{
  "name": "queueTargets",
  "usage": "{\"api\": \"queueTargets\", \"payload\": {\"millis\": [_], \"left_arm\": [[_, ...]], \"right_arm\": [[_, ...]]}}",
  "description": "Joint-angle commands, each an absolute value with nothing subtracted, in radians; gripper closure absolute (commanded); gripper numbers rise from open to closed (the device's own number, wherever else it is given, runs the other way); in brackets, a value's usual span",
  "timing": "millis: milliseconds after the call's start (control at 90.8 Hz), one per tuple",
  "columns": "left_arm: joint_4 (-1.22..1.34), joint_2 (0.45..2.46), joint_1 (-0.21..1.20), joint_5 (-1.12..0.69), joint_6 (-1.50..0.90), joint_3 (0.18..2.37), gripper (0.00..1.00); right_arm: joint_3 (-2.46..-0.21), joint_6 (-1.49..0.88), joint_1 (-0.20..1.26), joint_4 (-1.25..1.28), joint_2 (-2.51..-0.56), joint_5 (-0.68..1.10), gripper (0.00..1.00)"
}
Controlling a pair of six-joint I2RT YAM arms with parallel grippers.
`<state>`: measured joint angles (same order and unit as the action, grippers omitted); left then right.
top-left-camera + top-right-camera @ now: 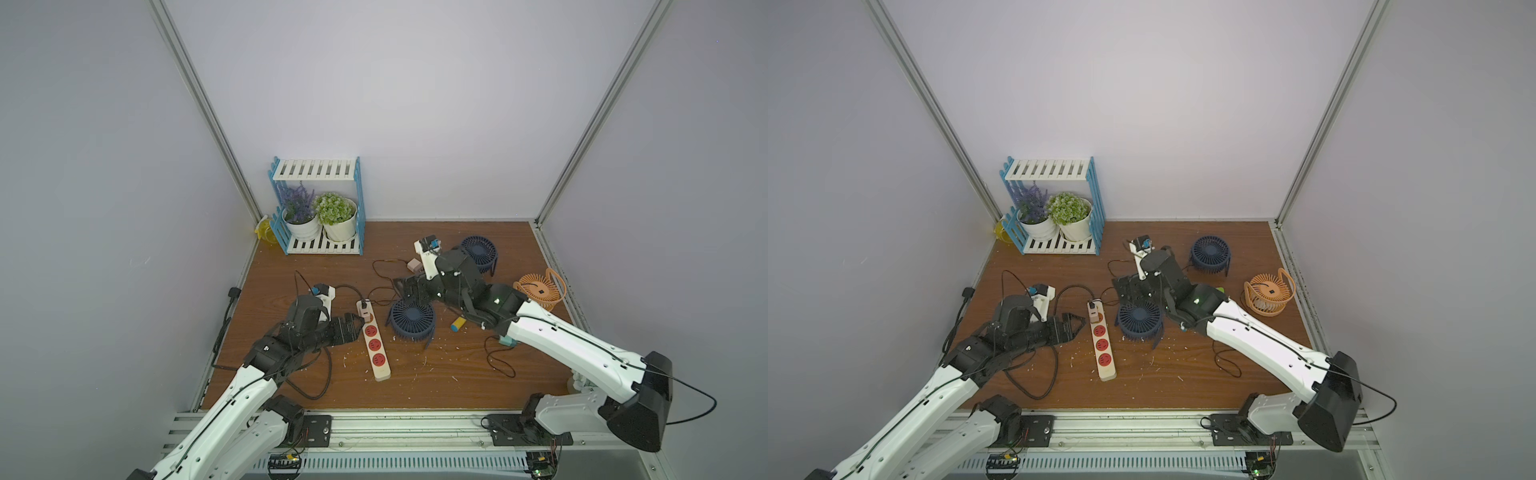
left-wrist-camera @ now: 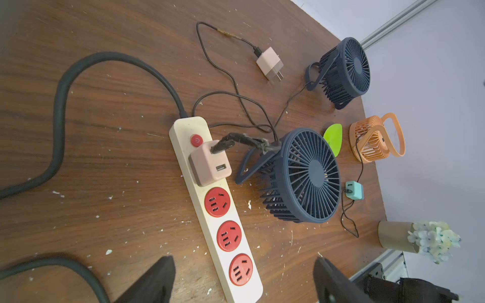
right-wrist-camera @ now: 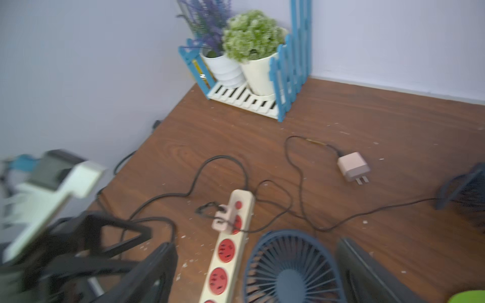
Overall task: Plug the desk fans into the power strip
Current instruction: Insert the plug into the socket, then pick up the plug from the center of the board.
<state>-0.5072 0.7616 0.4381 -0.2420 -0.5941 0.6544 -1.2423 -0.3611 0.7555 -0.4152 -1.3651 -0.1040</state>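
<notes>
On the wooden surface [image 2: 118, 170], mid-frame, the fan [image 2: 301, 175] has its plug [image 2: 210, 165] seated in the strip [image 2: 181, 131], and with the left pincer [image 2: 243, 260] and right pincer [image 3: 256, 246] both spread and empty, the task looks done.

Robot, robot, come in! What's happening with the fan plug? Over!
Open and empty: left gripper, right gripper. In power strip, pink adapter plugged in, cord to nearer navy fan. Nothing blocking; spare adapter loose.
</notes>
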Motion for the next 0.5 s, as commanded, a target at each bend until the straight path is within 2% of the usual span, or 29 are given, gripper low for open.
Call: {"api": "queueTargets", "payload": {"millis": [0,121,231,484], "left_arm": [[-0.492,0.758,0.428,-0.211,-0.583,0.669,0.14],[-0.450,0.748,0.428,-0.208,-0.622,0.654,0.14],[-0.395,0.743,0.428,-0.234,-0.647,0.632,0.14],[-0.361,0.765,0.428,-0.266,-0.660,0.629,0.13]], "right_arm": [[-1.293,-0.159,0.674,-0.478,-1.466,-0.094,0.06],[-1.395,-0.041,0.602,-0.521,-1.623,-0.098,0.08],[-1.486,0.005,0.540,-0.526,-1.767,0.001,0.08],[-1.697,0.063,0.495,-0.569,-2.051,0.092,0.12]]}}
